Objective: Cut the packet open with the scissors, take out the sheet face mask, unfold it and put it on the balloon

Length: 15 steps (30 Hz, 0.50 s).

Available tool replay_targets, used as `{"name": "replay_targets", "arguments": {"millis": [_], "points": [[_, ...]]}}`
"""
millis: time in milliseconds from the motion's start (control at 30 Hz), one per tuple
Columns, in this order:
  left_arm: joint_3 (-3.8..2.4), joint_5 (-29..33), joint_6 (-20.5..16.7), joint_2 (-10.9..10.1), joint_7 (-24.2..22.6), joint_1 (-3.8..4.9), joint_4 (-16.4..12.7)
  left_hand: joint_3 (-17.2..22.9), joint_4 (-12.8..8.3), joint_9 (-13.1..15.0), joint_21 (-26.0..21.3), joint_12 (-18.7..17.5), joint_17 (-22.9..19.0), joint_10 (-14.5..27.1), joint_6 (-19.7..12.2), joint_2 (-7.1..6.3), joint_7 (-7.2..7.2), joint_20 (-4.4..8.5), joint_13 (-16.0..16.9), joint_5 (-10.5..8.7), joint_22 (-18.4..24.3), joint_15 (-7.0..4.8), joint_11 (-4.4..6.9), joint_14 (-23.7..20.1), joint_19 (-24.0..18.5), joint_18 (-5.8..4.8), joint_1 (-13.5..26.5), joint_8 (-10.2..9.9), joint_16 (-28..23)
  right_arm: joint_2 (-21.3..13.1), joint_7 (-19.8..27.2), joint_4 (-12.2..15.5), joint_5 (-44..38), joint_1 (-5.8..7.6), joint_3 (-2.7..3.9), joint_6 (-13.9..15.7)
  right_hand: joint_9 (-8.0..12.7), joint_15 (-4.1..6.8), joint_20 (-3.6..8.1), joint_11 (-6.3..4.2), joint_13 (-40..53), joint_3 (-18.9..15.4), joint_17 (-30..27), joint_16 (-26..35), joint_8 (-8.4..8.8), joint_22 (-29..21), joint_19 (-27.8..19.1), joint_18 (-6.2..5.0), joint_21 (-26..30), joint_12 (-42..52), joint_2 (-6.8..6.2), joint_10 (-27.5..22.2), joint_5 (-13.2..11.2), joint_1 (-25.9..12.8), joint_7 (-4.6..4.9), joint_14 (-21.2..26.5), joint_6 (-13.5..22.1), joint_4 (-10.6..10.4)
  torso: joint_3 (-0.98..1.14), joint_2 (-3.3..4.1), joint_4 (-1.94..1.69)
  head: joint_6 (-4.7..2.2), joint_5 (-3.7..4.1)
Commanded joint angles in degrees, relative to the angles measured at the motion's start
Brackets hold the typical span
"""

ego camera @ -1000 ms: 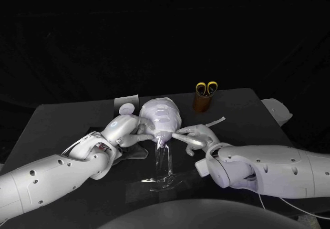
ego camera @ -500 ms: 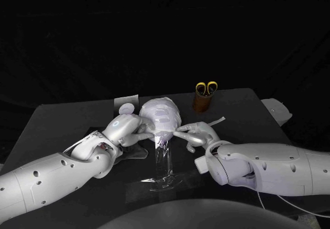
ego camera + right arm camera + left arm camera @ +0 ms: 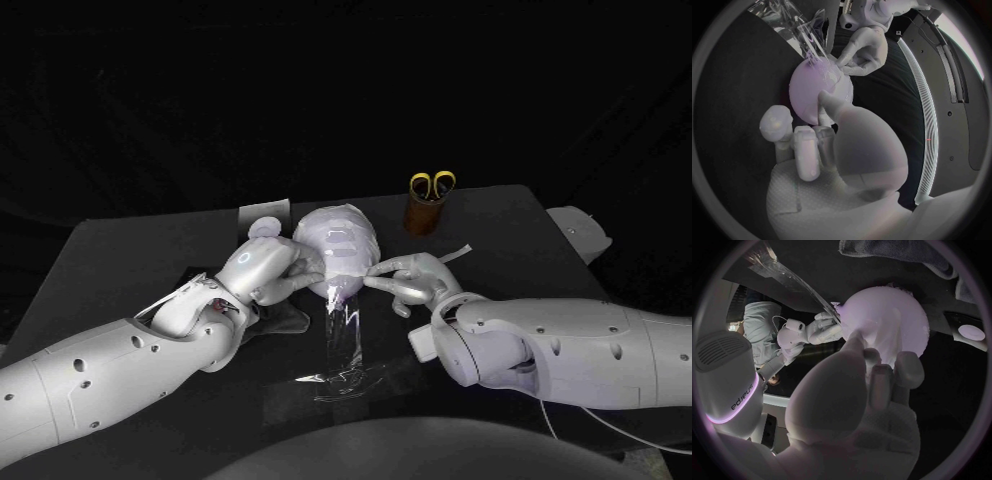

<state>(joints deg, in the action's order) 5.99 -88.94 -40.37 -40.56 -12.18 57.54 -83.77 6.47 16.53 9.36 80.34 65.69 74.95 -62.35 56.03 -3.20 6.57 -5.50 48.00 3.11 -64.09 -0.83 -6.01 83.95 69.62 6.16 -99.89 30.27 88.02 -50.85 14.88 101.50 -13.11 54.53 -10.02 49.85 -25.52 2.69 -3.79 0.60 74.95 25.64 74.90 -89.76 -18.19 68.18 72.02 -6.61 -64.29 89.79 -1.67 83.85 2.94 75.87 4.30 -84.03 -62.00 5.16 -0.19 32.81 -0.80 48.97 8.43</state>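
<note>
Pale lilac and glossy, the balloon (image 3: 814, 92) stands at the middle of the table (image 3: 144, 250) on a clear stand (image 3: 343, 330) whose foot is on the near side. The sheet face mask (image 3: 339, 245) appears to be draped over the side facing the robot, clinging like a wet skin.

The left hand (image 3: 267, 268) is against the balloon's near-left side and the right hand (image 3: 411, 282) against its near-right. Both have their fingers drawn narrow, tips on the lower part of the balloon. They may be pinching the mask's lower edge or only pressing it flat; I cannot tell which.

Far right of the balloon, the scissors (image 3: 433, 184) stand yellow handles up in a brown holder (image 3: 423, 214). A pale flat piece (image 3: 264, 213) lies just far-left of the balloon, and a thin pale strip (image 3: 459, 252) lies to its right.

The main risks, as I judge them:
- If one hand tugs harder than the other, the light balloon could roll on its stand, or the stand could tip.
- A thin, wet mask pulled from both sides may tear, slide off centre or bunch up.
- A hard fingertip pressed in deep could burst the balloon.

The mask's outline and cut-outs are hard to tell apart from the balloon. The hands cover its lower edge, and the balloon's far side is hidden. Something dark and crumpled beside the left wrist is too dim to name.
</note>
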Motion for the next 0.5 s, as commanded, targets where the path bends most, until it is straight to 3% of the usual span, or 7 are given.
{"name": "replay_targets", "arguments": {"millis": [33,67,133,300,333,367,500], "points": [[-0.05,-0.8,-2.2,0.1,0.2,0.0,-0.2,2.4,-0.1,0.3,0.5,5.2,8.5,-5.1,0.1,2.15,-0.09,0.48,5.3,-0.33,-0.3,-0.43,3.92,3.7,0.1,-0.56,-1.7,0.5,0.4,-0.1,0.3,0.3,-1.4,0.03,0.04,-0.2,-0.1,0.3,0.35,-0.39,15.0,0.3,15.1,-0.2,-0.31,0.1,-0.1,0.04,-0.3,0.2,-0.12,6.2,-0.2,-0.4,0.15,-6.0,-0.3,0.1,-0.01,-0.01,0.01,0.05,0.02],[-0.05,-0.8,-2.5,0.1,0.1,0.0,-0.2,3.5,-0.1,0.4,0.6,5.5,8.6,-5.4,0.1,1.85,-0.1,0.53,5.8,-0.28,-0.4,-0.42,4.05,3.7,0.2,-0.58,-1.5,0.8,0.4,-0.2,0.2,0.3,-1.4,0.03,0.04,-0.2,-0.3,0.31,0.37,-0.4,15.0,0.6,15.1,-0.2,-0.47,0.1,-0.1,0.05,-0.4,0.2,-0.16,6.2,-0.2,-0.6,0.13,-6.0,-0.2,0.3,0.0,-0.01,0.0,0.04,0.04],[-0.06,-0.8,-3.0,0.1,0.0,-0.01,-0.3,9.3,-0.2,1.0,0.8,5.9,8.6,-5.5,-0.6,-0.35,-0.17,0.67,6.7,-0.61,-0.7,-0.38,4.15,3.7,0.2,-0.6,0.3,1.9,0.4,-0.4,0.1,0.4,-1.6,0.03,0.04,-0.2,-0.3,0.32,0.38,-0.42,15.0,0.7,15.1,-0.2,-0.57,0.2,-0.1,0.06,-0.4,0.2,-0.18,6.2,-0.2,-0.7,0.12,-6.0,-0.2,0.4,0.0,-0.02,-0.01,0.06,0.03],[-0.08,-0.5,-4.2,-0.1,-0.9,-0.01,-0.7,15.0,-0.6,1.6,0.9,6.4,8.8,-6.1,-1.2,-2.22,-0.23,0.66,7.7,-0.29,-0.9,-0.5,4.07,3.8,0.2,-0.64,2.2,2.8,0.4,-0.7,-0.1,0.5,-2.0,0.04,0.04,-0.2,-0.4,0.33,0.4,-0.43,15.0,0.9,15.1,-0.2,-0.7,0.2,-0.1,0.07,-0.4,0.2,-0.22,6.2,-0.2,-0.9,0.1,-6.0,-0.2,0.5,0.0,0.0,-0.01,0.09,0.08],[-0.09,-0.4,-4.4,-0.1,-1.1,-0.01,-0.8,19.2,-1.1,2.1,1.1,6.7,8.9,-6.2,-1.5,-3.92,-0.22,0.69,8.1,-0.64,-1.0,-0.53,4.03,3.8,0.2,-0.63,4.3,3.7,0.5,-0.7,-0.1,0.5,-2.1,0.04,0.04,-0.1,-0.5,0.35,0.41,-0.44,15.0,1.1,15.1,-0.2,-0.82,0.3,0.0,0.09,-0.5,0.2,-0.25,6.2,-0.2,-1.0,0.09,-6.0,-0.2,0.7,0.0,-0.01,-0.01,0.04,0.03],[-0.09,-0.2,-4.6,-0.2,-1.5,-0.01,-0.9,22.0,-1.8,2.4,1.2,6.9,8.9,-6.4,-1.9,-4.68,-0.21,0.68,8.5,-0.34,-1.2,-0.51,4.17,3.8,0.3,-0.67,5.6,4.2,0.5,-0.8,-0.2,0.5,-2.3,0.04,0.04,-0.1,-0.6,0.35,0.42,-0.45,15.0,1.2,15.1,-0.2,-0.88,0.3,0.0,0.09,-0.5,0.2,-0.26,6.2,-0.2,-1.1,0.08,-6.0,-0.2,0.7,0.0,-0.01,-0.01,0.04,0.03],[-0.12,0.9,-4.8,-0.7,-3.0,-0.01,-1.7,24.5,-2.6,2.9,1.2,7.2,9.1,-6.7,-2.2,-5.15,-0.35,0.68,9.1,-0.4,-1.3,-0.57,4.07,3.9,0.4,-0.69,7.1,4.9,0.5,-1.1,-0.5,0.5,-3.0,0.04,0.04,-0.1,-0.7,0.37,0.44,-0.47,15.0,1.4,15.1,-0.2,-1.03,0.4,0.0,0.1,-0.6,0.2,-0.27,6.2,-0.2,-1.2,0.05,-6.0,-0.2,0.8,0.01,0.0,-0.02,-0.01,0.04]]}}
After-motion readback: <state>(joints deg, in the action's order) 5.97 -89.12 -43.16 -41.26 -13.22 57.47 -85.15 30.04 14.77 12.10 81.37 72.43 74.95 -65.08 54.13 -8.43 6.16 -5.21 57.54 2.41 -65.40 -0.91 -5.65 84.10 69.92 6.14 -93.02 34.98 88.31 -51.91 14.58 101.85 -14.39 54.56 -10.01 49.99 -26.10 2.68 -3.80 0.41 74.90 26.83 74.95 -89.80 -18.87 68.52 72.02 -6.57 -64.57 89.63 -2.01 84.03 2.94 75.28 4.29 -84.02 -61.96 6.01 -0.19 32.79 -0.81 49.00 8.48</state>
